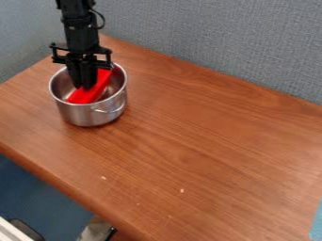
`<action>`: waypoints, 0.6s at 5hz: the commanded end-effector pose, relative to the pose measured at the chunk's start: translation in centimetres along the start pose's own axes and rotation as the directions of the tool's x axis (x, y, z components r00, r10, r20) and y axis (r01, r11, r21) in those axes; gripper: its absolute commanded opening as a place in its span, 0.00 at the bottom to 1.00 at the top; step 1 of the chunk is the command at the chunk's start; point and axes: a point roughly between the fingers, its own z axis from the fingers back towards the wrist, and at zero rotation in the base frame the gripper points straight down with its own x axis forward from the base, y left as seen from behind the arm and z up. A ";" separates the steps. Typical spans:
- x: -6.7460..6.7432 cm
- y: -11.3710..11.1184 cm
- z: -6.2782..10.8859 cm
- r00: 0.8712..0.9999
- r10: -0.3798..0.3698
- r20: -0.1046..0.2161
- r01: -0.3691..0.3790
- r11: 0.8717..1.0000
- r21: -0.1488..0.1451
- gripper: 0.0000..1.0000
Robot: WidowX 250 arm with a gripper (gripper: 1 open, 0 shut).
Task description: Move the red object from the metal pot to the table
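- Here the table (189, 132) fills most of the view: one brown wooden top, its far right side and near right part cut off by the frame, its near left edge running fairly straight and diagonally down to the bottom.
- Behind it stands one grey-blue wall (239, 38), close along the table's back edge.
- Most of the tabletop to the right of and in front of the pot lies bare, apart from a few tiny pale specks.
- One metal pot (88, 108) sits near the table's back left corner, close to both the left edge and the back edge; one small side handle shows on its front right, and any other is not visible.
- One black arm comes down from the top edge, its upper part cut off, and reaches into the pot.
- The gripper (86, 83) points down inside the pot, fingers drawn together; they appear clamped on the red object, though the tips are too small and dark to make out clearly.
- One red object (90, 90) lies tilted inside the pot, partly hidden by the fingers and by the near rim.
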 end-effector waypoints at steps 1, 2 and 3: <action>0.1 0.2 3.4 0.995 0.001 0.103 -0.004 1.000 0.027 0.00; 0.0 0.0 3.6 0.994 -0.006 0.105 0.003 1.000 0.025 0.00; -0.1 -0.2 3.9 0.994 -0.012 0.107 0.010 1.000 0.023 0.00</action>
